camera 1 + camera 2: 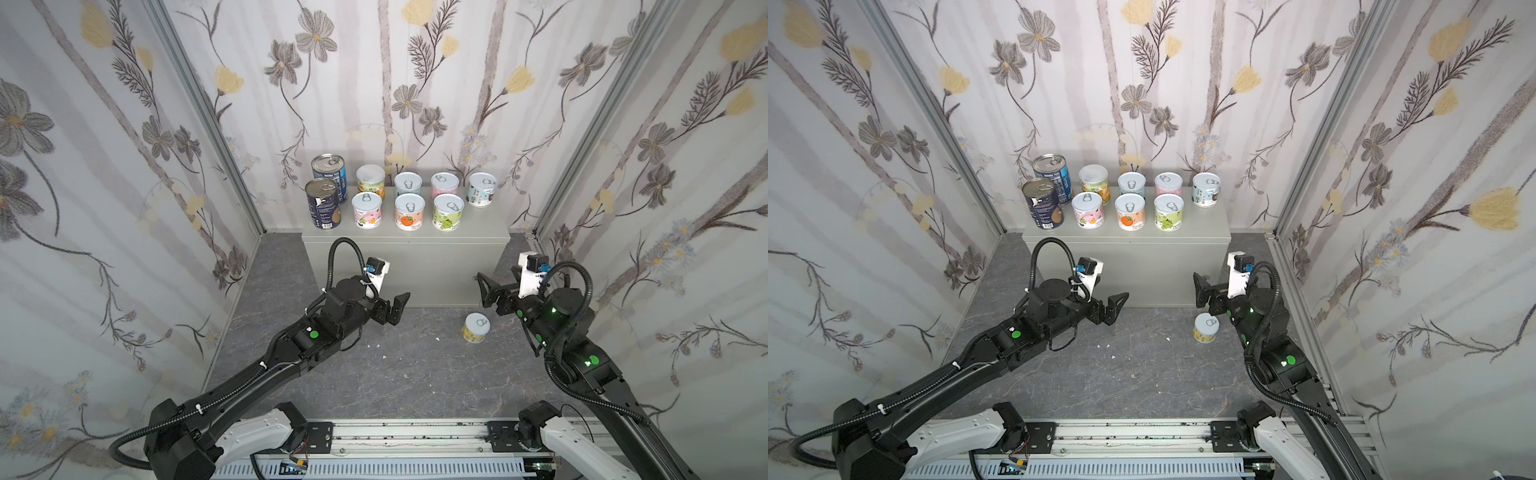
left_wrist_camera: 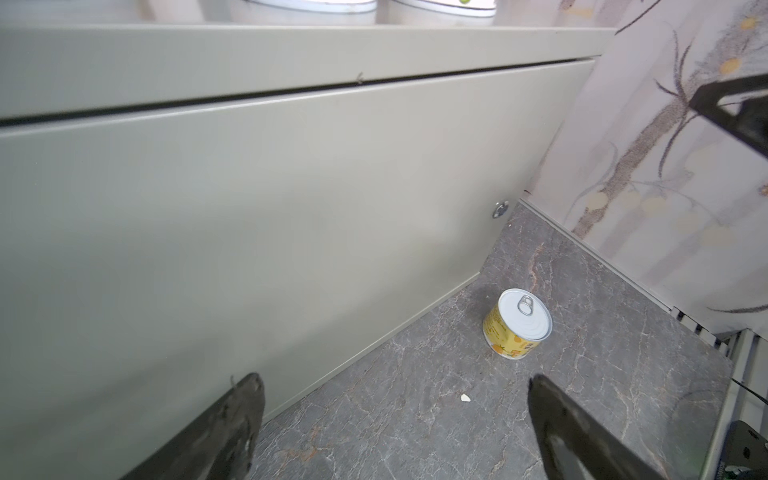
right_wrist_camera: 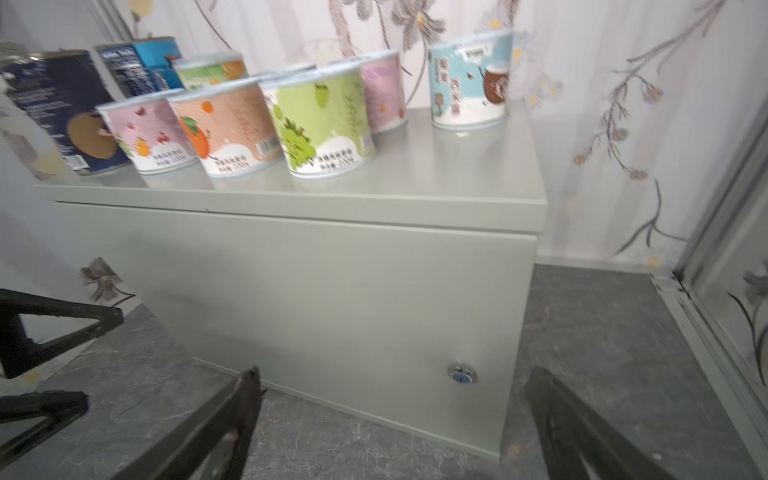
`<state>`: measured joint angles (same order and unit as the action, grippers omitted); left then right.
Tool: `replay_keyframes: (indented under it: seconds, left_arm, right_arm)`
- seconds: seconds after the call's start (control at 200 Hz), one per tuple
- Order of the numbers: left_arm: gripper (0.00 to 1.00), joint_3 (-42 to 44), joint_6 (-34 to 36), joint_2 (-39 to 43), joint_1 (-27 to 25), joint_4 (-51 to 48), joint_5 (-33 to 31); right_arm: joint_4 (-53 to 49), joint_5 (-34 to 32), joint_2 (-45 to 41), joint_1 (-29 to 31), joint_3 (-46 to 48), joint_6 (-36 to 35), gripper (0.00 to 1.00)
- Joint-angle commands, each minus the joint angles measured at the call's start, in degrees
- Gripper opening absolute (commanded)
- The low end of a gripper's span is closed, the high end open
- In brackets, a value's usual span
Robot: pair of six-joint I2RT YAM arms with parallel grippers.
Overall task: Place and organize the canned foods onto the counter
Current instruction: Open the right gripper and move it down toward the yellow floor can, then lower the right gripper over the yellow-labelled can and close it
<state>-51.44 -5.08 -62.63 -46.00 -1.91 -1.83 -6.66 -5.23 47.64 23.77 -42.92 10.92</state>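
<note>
On the counter (image 1: 478,232) nine cans (image 1: 409,218), one can (image 1: 476,327) below.

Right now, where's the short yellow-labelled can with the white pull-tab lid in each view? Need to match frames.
In a top view: yellow-labelled can upright on the dark floor, before the right end of the light-grey metal cabinet.
In a top view: same spot.
Left wrist: can on the floor, near the cabinet's lock corner.
Right wrist: not in it.
Shared landmark: the cabinet's small round lock, clearest in both wrist views.

nine cans (image 1: 409,218) on counter (image 1: 484,224); yellow can (image 1: 476,328) upright on floor (image 1: 415,365)
</note>
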Motion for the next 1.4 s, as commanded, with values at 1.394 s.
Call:
replay_keyframes:
  seconds: [1.394]
  left_arm:
    - [1.0,-2.97,4.11,-6.63,-2.29,5.52,4.63]
  right_arm:
    - [18.79,13.57,24.25,0.77,20.84,14.74,1.0]
